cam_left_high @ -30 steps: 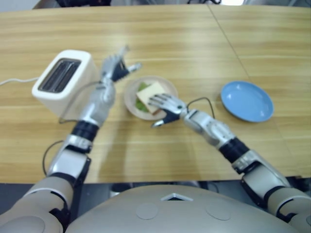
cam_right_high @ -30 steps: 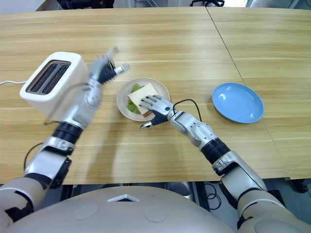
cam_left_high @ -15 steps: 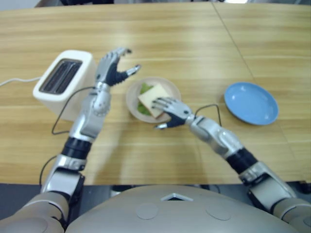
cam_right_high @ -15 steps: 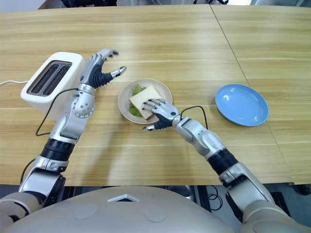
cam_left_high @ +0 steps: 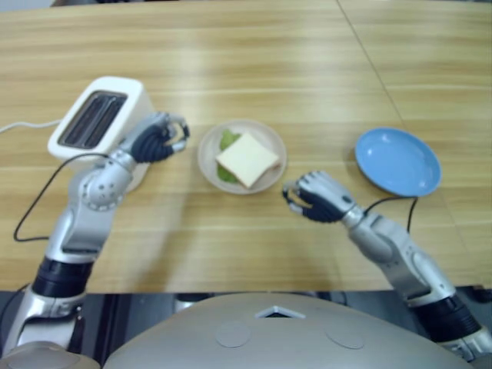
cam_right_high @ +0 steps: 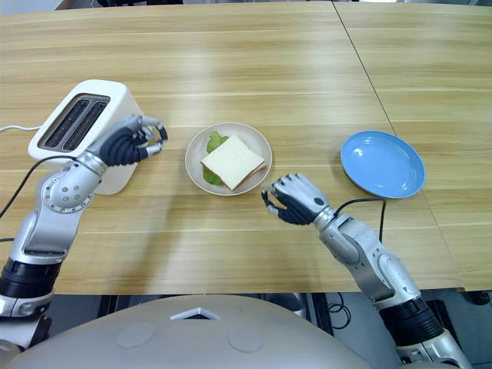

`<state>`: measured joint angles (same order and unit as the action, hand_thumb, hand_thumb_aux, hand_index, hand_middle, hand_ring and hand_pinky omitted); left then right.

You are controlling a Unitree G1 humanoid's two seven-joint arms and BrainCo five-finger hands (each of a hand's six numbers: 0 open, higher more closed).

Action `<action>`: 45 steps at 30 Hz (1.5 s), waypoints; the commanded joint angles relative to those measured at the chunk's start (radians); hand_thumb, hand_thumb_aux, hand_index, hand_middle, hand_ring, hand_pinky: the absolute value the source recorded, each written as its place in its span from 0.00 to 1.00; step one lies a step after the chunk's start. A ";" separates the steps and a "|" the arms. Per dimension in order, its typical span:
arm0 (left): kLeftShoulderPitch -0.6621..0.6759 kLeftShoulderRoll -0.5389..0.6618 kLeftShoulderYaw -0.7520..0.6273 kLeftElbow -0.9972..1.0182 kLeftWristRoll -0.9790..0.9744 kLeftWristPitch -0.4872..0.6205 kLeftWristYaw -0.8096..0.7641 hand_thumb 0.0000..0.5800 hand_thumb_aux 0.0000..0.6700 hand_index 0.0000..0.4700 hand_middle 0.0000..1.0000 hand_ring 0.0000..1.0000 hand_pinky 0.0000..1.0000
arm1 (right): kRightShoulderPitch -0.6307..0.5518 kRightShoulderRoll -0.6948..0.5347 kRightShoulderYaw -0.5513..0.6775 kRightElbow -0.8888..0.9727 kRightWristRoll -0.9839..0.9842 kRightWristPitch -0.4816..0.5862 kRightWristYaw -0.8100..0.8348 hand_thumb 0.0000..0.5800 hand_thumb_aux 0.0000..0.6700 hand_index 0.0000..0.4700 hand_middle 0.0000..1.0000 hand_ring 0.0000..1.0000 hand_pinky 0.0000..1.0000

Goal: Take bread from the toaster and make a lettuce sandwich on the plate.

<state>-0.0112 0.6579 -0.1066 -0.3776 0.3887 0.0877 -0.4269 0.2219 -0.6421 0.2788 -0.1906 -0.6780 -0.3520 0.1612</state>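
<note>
Wooden table [cam_right_high: 254,61] stretched pale before me. My left hand [cam_right_high: 131,142] was at nine o'clock of the beige plate [cam_right_high: 262,146], fingers curled on nothing, just beside the toaster [cam_right_high: 77,123]. My right hand [cam_right_high: 292,200] was at five o'clock of that plate, balled into an empty fist. On the plate a bread slice [cam_right_high: 232,162] lay over lettuce [cam_right_high: 214,141]; a blue plate [cam_right_high: 382,164] stood at three o'clock.

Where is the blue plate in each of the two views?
Left eye view: the blue plate lies at the right, right of the sandwich.
Right eye view: the blue plate lies at the right, slightly nearer the middle.
Shared landmark: the white toaster, at the left in both.
</note>
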 commanded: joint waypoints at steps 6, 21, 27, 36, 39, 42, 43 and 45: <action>0.009 -0.040 -0.302 0.255 0.178 0.051 -0.138 1.00 1.00 0.98 1.00 1.00 1.00 | -0.176 0.063 0.146 0.318 -0.111 0.013 0.027 1.00 1.00 0.98 1.00 1.00 1.00; -0.320 -0.270 -0.307 0.701 0.249 0.147 0.091 1.00 1.00 0.98 1.00 1.00 1.00 | -0.607 0.227 0.265 0.891 -0.170 -0.045 -0.180 1.00 1.00 0.98 1.00 1.00 1.00; -0.415 -0.304 -0.291 0.843 0.240 0.127 0.219 0.37 0.21 0.20 1.00 1.00 1.00 | -0.742 0.268 0.321 1.119 -0.202 -0.061 -0.304 0.66 0.42 0.41 0.07 0.07 0.07; -0.299 -0.368 -0.018 0.607 0.004 -0.053 0.438 0.00 0.00 0.00 0.00 0.00 0.00 | -0.505 0.152 0.059 0.720 0.150 -0.195 -0.302 0.00 0.00 0.00 0.00 0.00 0.00; -0.260 -0.452 0.080 0.566 -0.171 -0.148 0.436 0.00 0.00 0.00 0.00 0.00 0.00 | -0.417 0.197 -0.044 0.580 0.342 -0.190 -0.259 0.00 0.00 0.00 0.00 0.00 0.00; -0.264 -0.509 0.143 0.620 -0.257 -0.239 0.458 0.00 0.00 0.00 0.00 0.00 0.00 | -0.368 0.273 -0.118 0.501 0.522 -0.163 -0.207 0.00 0.00 0.00 0.00 0.00 0.00; -0.273 -0.523 0.155 0.647 -0.279 -0.266 0.458 0.00 0.00 0.00 0.00 0.00 0.00 | -0.361 0.300 -0.138 0.490 0.566 -0.152 -0.192 0.00 0.00 0.00 0.00 0.00 0.00; -0.295 -0.536 0.159 0.696 -0.296 -0.292 0.458 0.00 0.00 0.00 0.00 0.00 0.00 | -0.358 0.347 -0.172 0.477 0.637 -0.131 -0.164 0.00 0.00 0.00 0.00 0.00 0.00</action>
<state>-0.2918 0.1269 0.0351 0.2599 0.1149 -0.1810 0.0242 -0.1472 -0.3190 0.1472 0.2941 -0.1254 -0.5211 -0.0392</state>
